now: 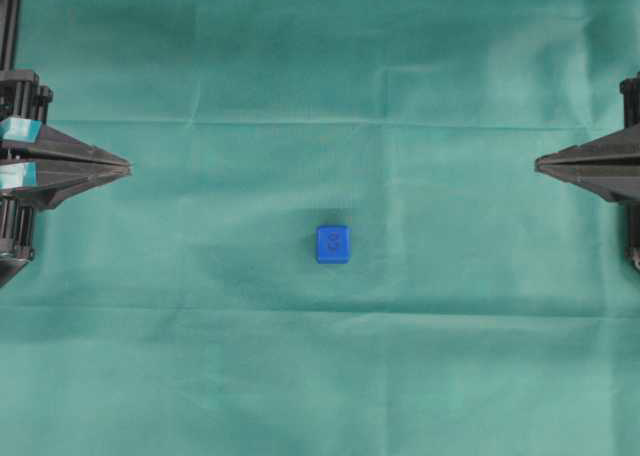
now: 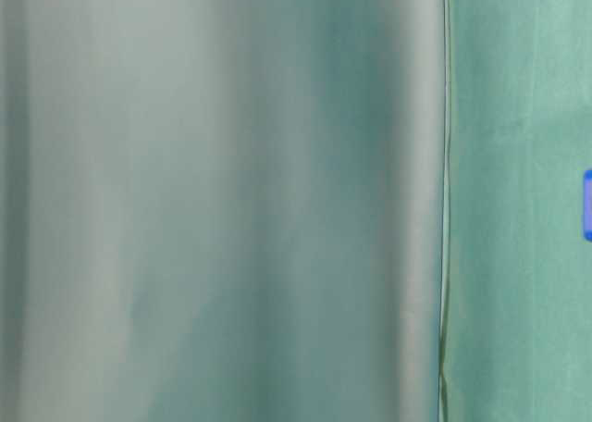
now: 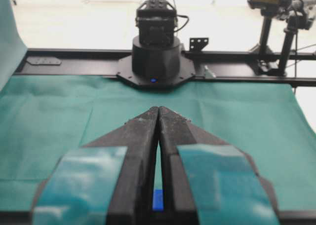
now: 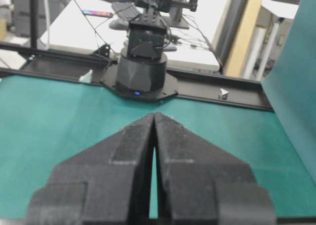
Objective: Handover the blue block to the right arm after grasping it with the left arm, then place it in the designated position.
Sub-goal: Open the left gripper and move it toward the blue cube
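The blue block (image 1: 333, 244) lies alone on the green cloth, a little below the middle of the overhead view. My left gripper (image 1: 128, 168), with teal tape bands on its fingers, sits at the left edge, shut and empty, pointing right. My right gripper (image 1: 538, 162), plain black, mirrors it at the right edge, also shut and empty. Both are well away from the block. In the left wrist view the left gripper's tips (image 3: 159, 109) meet, and a sliver of the block (image 3: 157, 200) shows through the slit behind them. The right gripper's tips (image 4: 154, 115) touch too. I cannot make out the designated position.
The green cloth (image 1: 320, 76) covers the whole table, with fold creases. Each wrist view looks across at the other arm's base (image 3: 155, 52) (image 4: 143, 67) on a black rail. The table-level view is mostly a blurred green drape (image 2: 222, 200), with the block (image 2: 587, 204) at its right edge.
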Robot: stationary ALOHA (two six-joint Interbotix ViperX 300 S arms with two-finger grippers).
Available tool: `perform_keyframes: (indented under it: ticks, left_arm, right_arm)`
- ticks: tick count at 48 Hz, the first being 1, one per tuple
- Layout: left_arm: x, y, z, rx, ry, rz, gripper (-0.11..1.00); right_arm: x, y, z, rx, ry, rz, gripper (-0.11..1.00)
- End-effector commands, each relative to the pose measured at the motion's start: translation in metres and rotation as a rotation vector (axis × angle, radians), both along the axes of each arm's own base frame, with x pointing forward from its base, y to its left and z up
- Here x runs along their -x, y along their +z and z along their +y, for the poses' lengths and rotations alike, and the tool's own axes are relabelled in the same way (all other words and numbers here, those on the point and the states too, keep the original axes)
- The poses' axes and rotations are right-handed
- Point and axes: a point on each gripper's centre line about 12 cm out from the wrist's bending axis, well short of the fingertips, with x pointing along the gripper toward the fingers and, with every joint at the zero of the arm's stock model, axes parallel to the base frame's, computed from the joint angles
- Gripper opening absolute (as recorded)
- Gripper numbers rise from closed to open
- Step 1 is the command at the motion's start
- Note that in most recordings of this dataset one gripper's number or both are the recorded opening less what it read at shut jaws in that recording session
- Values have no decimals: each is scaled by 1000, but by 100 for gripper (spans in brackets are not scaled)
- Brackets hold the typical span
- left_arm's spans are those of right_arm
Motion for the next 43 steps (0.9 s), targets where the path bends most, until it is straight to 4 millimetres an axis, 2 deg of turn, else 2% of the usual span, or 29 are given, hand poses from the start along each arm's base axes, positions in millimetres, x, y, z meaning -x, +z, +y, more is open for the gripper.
perform_keyframes:
  ticks: [1, 33, 35, 38, 43]
  left_arm:
    - [-4, 1, 1, -11, 3, 41, 2]
    - [-6, 3, 0, -15, 3, 67, 2]
    - [-6, 4, 0, -15, 3, 66, 3]
    - [-6, 4, 0, -14, 3, 64, 8]
    - [-6, 4, 0, -11, 3, 63, 28]
  right_arm:
    - [-4, 7, -1, -27, -4, -12, 0]
    - [-10, 10, -2, -75, -8, 46, 1]
    - [-10, 10, -3, -83, -9, 48, 7]
    - [-10, 9, -3, -94, -12, 53, 22]
    - [-11, 10, -5, -97, -19, 52, 53]
